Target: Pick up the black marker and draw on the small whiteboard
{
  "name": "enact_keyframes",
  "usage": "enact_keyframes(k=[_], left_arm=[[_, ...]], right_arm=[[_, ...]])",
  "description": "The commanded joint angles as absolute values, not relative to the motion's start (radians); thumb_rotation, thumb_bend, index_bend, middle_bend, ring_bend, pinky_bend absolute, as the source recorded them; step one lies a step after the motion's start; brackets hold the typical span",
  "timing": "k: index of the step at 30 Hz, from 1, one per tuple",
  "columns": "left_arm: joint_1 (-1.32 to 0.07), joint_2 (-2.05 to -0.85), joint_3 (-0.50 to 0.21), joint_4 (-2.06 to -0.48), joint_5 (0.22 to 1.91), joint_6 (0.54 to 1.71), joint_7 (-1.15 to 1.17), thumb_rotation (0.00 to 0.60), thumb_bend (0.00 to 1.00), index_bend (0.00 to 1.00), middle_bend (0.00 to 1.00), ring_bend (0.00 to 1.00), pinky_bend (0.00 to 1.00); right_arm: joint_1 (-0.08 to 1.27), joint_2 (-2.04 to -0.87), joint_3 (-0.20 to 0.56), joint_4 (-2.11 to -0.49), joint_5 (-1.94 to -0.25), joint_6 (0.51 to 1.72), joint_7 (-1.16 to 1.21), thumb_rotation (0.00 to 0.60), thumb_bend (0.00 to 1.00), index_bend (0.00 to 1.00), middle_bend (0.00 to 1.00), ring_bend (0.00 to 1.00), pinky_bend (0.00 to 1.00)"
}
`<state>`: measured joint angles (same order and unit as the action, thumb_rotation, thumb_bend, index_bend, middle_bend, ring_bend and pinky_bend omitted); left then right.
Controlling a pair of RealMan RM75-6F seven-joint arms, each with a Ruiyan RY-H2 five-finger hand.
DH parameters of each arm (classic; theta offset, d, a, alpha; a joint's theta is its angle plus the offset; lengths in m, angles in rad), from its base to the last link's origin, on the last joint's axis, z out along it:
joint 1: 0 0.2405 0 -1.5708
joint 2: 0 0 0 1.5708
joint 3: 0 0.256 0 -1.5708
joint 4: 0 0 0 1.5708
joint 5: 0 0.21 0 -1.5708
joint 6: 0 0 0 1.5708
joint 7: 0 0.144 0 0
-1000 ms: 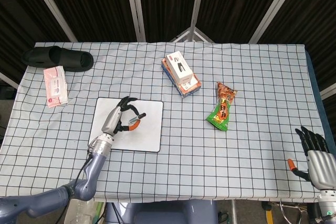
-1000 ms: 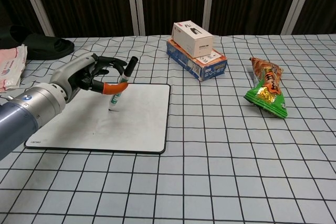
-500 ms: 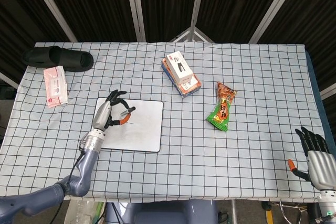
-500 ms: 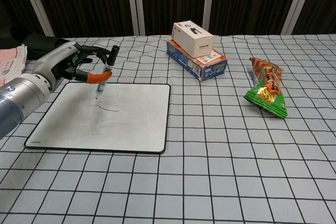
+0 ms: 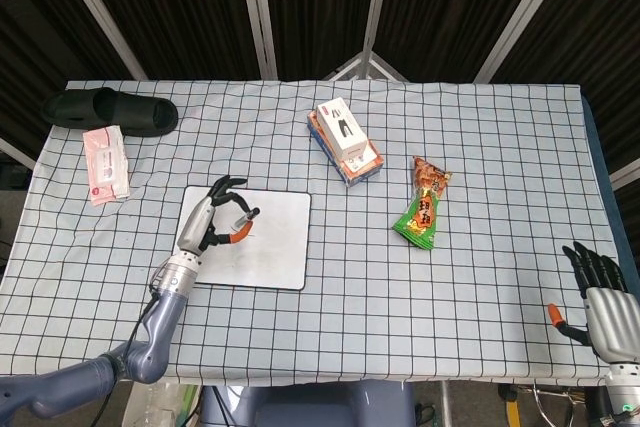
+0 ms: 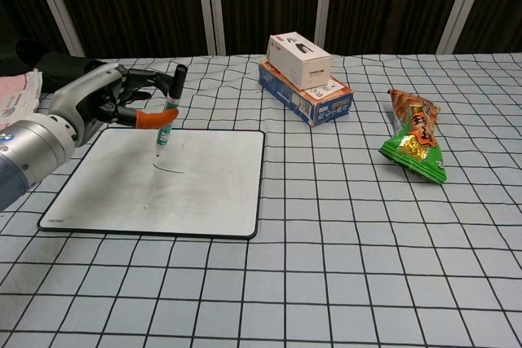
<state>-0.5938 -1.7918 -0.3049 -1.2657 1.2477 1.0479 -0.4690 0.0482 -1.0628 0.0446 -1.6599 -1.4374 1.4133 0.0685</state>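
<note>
My left hand (image 6: 102, 103) (image 5: 210, 217) grips the black marker (image 6: 168, 113) nearly upright, tip just above the small whiteboard (image 6: 208, 193) (image 5: 275, 257) near its far left part. A short dark curved line (image 6: 170, 169) lies on the board just below the tip. My right hand (image 5: 600, 292) hangs at the table's near right corner, fingers spread, holding nothing; only the head view shows it.
Two stacked boxes (image 6: 303, 77) stand at the back centre. An orange and green snack bag (image 6: 416, 146) lies to the right. A black slipper (image 5: 108, 109) and a pink packet (image 5: 105, 164) lie at the far left.
Over the last second my left hand carried the marker left and farther back across the board, leaving a short line, then shifted slightly right. The right hand stayed still.
</note>
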Motion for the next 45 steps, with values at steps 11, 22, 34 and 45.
enact_keyframes(k=[11, 22, 34, 45], left_arm=[[-0.605, -1.819, -0.303, -1.254, 1.219, 1.033, -0.428, 0.600, 0.56, 0.71, 0.16, 0.01, 0.01], [-0.610, -1.831, -0.306, -1.239, 1.205, 1.026, -0.415, 0.600, 0.56, 0.71, 0.16, 0.01, 0.01], [-0.610, -1.833, -0.304, -1.235, 1.204, 1.025, -0.411, 0.600, 0.56, 0.71, 0.16, 0.01, 0.01], [-0.603, -1.829, -0.298, -1.239, 1.199, 1.022, -0.407, 0.600, 0.56, 0.72, 0.16, 0.01, 0.01]], right_arm=[[0.050, -1.062, 0.045, -1.659, -1.437, 1.410, 0.074, 0.600, 0.35, 0.00, 0.00, 0.00, 0.00], [0.048, -1.062, 0.045, -1.658, -1.439, 1.413, 0.074, 0.600, 0.35, 0.00, 0.00, 0.00, 0.00], [0.050, -1.063, 0.046, -1.657, -1.438, 1.411, 0.075, 0.600, 0.35, 0.00, 0.00, 0.00, 0.00], [0.047, -1.063, 0.044, -1.657, -1.439, 1.413, 0.072, 0.600, 0.35, 0.00, 0.00, 0.00, 0.00]])
